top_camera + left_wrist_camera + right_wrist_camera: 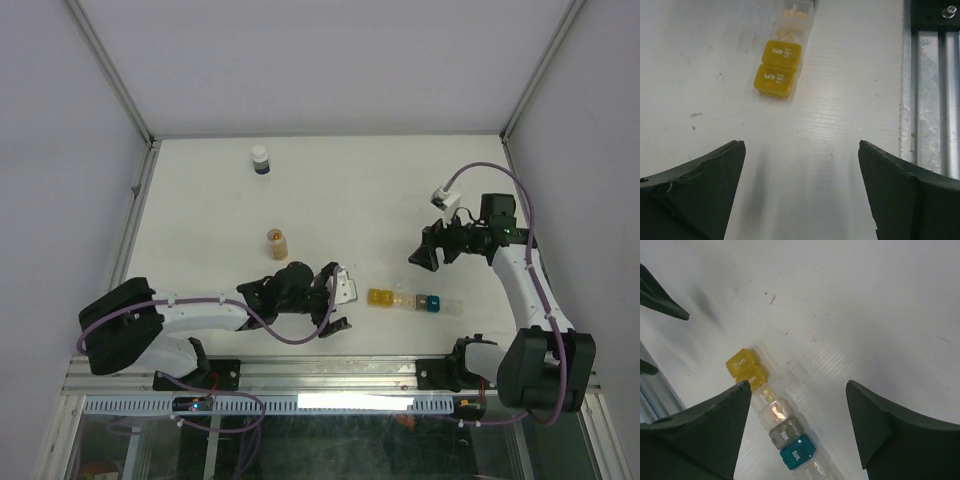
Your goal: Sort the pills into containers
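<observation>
containers (415,302) right of vial (277,241), bottle (260,160) behind vial

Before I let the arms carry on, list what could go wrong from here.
1. The containers lie loose between the left jaws and the right jaws, both open. A nudge could slide the strip or shake out the pills showing in a clear compartment.
2. The vial stands upright just beyond the left arm. A swing that way could topple it.

White table (350,190), pale lavender walls (330,60), aluminium rail (330,372) along near edge.
</observation>
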Controlling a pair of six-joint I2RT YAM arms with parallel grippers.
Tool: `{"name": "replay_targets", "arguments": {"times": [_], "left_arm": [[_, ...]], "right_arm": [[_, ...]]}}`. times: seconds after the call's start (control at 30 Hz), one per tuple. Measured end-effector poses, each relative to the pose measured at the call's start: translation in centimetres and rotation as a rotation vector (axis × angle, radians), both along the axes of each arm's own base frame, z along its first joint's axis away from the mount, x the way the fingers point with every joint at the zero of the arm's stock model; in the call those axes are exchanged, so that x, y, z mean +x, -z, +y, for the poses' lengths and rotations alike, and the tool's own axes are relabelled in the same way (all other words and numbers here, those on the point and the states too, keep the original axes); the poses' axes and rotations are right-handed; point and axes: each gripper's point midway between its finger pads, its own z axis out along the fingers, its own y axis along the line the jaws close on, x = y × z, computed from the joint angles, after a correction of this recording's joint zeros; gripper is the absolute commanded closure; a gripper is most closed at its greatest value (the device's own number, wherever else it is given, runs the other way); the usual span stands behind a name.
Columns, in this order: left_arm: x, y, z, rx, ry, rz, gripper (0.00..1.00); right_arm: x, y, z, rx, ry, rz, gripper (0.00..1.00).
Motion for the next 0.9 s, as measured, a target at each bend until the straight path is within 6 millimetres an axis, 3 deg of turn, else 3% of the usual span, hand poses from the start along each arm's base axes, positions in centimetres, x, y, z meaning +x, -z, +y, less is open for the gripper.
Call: {"name": "replay_targets", "arguments": {"times": [0.07, 0.37, 0.57, 0.9], "left_arm": [[0.6, 1.2, -0.8, 0.006, 0.037, -0.053, 0.01], [3.5, 2.9, -6.6, -0.026, 0.133, -0.195, 0.03], [3.8, 5.0, -8.3, -0.012, 0.164, -0.172, 0.11], [4.1, 6.3, -10.0, -0.034, 0.183, -0.126, 0.27]], "right_arm": [[0.1, 0.8, -1.0, -0.019, 0.011, 0.016, 0.36], [0.2, 4.9, -1.7, -0.056, -0.018, 0.145, 0.72], [0.6, 6.7, -1.9, -0.052, -0.014, 0.213, 0.75], [0.4, 8.5, -1.6, -0.037, -0.026, 0.293, 0.77]]}}
